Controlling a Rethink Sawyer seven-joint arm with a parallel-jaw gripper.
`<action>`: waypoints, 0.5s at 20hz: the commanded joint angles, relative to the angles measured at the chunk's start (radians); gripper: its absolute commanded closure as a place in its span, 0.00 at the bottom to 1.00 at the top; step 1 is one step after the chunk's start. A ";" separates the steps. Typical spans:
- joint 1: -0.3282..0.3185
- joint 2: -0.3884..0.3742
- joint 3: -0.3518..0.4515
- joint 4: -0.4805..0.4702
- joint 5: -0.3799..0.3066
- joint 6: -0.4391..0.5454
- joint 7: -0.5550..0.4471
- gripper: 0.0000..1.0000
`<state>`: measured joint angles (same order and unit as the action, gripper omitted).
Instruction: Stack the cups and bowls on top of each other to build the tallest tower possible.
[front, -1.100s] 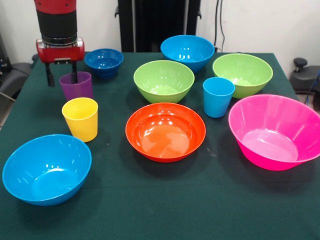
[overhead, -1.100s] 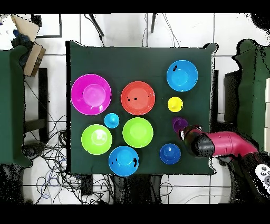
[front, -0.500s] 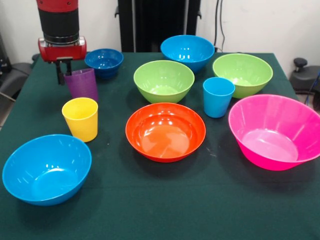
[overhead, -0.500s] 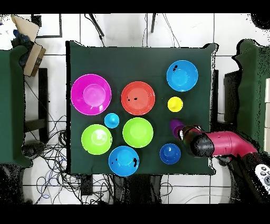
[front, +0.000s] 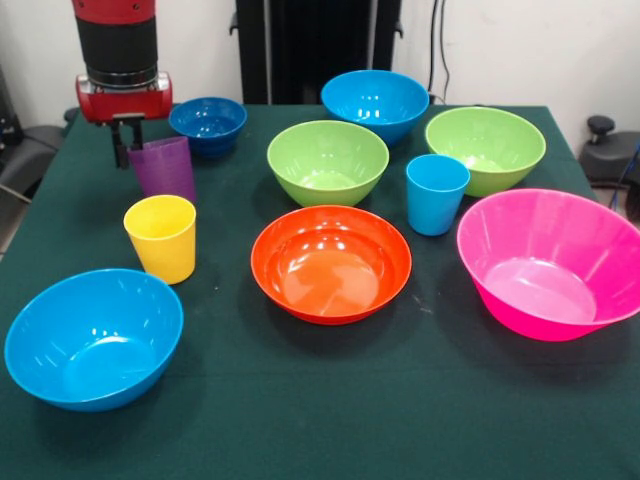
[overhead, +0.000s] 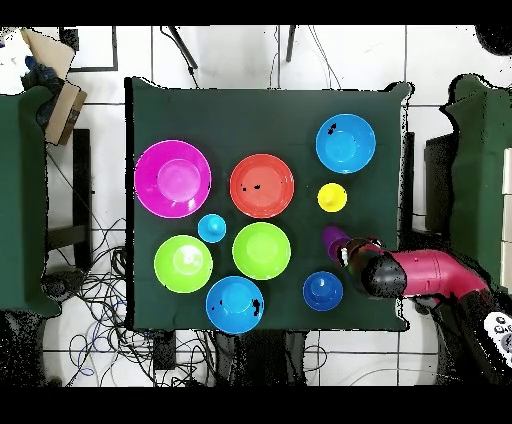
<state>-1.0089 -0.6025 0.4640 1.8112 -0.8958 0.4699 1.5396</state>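
- The gripper (front: 126, 146) is closed on the rim of the purple cup (front: 163, 168), which is tilted, near the table's (front: 300, 400) far left corner.
- The yellow cup (front: 161, 237) stands upright just before it.
- The dark blue bowl (front: 208, 124) sits just behind.

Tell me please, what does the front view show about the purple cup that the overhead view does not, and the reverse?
Front view only: the purple cup is tilted on the table, its rim pinched by the claw, behind the yellow cup. Overhead view only: the cup's place on the table, between the yellow cup and the small dark blue bowl. Both: the claw holds the purple cup; nothing is stacked yet.
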 joint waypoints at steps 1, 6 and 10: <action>0.056 0.038 -0.021 0.028 -0.020 -0.069 0.069 1.00; 0.056 0.028 -0.017 0.035 -0.015 -0.065 0.058 1.00; 0.062 0.002 -0.013 0.043 0.000 -0.040 0.049 1.00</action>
<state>-1.0061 -0.6076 0.4590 1.8190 -0.8894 0.4618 1.5396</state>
